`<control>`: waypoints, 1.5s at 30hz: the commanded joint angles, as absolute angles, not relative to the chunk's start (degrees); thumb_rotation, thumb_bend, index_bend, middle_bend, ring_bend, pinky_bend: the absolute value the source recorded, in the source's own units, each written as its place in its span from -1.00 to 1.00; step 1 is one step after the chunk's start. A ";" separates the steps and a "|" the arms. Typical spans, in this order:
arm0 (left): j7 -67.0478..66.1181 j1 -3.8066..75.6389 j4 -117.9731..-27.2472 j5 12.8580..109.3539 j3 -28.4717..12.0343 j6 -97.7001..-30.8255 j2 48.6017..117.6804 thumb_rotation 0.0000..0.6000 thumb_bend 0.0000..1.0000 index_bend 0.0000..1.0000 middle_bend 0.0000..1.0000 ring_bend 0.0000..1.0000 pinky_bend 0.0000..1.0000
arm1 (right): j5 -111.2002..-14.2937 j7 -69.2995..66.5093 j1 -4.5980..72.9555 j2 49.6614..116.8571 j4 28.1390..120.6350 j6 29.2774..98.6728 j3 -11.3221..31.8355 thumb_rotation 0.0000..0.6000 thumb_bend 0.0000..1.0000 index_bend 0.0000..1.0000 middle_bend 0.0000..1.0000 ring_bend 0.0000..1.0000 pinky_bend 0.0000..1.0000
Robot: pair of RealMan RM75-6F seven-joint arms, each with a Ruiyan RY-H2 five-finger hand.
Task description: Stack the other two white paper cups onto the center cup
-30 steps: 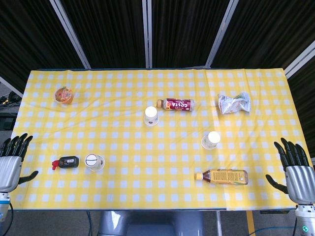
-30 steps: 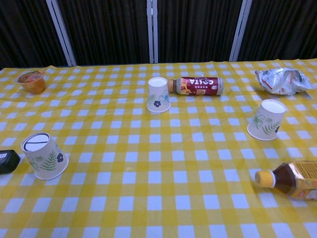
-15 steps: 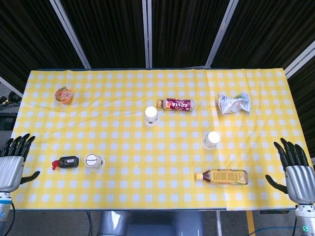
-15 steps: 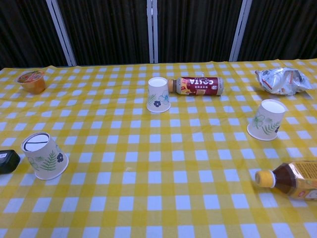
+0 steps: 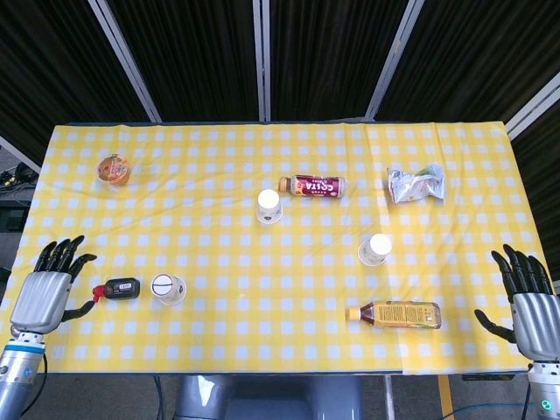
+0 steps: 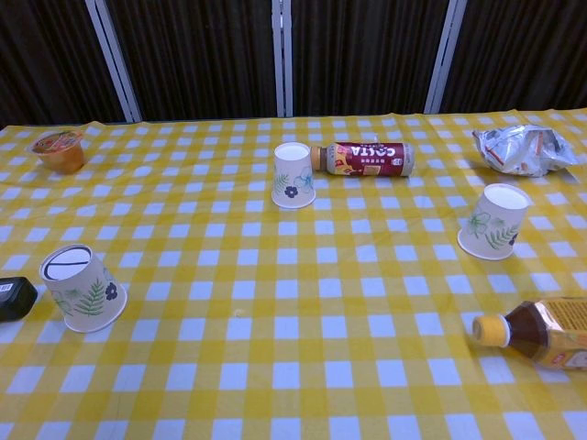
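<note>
Cups number three, all white paper, all upside down on the yellow checked tablecloth [image 5: 219, 262]. Center cup [image 5: 269, 206] stands near the table's middle, just beside a lying Costa bottle [image 5: 313, 185]. Left cup [image 5: 169, 289] stands just past a small black bottle with a red cap [image 5: 116, 289] that lies right off the left hand's fingertips [image 5: 68, 251]. Right cup [image 5: 375, 249] stands well inward of the right hand [image 5: 530, 306], with a lying tea bottle [image 5: 396, 315] between it and the near table edge.

Both hands hold nothing, their fingers apart, each at its own table edge.

One orange jelly cup [image 5: 113, 169] and one crumpled silver bag [image 5: 417, 184] lie at the far side.

Only the chest view shows the cups' printing: blue flowers on the center cup, green leaves on the other two. Only the head view shows the hands.
</note>
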State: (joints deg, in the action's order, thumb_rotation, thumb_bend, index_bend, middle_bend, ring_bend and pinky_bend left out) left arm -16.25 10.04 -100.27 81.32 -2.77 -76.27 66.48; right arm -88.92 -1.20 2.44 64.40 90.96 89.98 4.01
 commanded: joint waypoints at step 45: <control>-29.00 24.65 -106.01 68.07 -4.20 -64.06 73.54 1.00 -0.16 -0.28 -1.00 -1.00 -1.00 | -88.10 -6.29 2.07 63.16 90.62 89.71 4.33 1.00 -0.86 -1.00 -1.00 -1.00 -1.00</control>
State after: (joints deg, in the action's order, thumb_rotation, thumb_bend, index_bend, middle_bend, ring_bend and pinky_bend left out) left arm -29.39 24.34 -105.54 67.81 -3.72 -63.87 74.02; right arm -88.17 -6.26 2.04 63.15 90.65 89.76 4.28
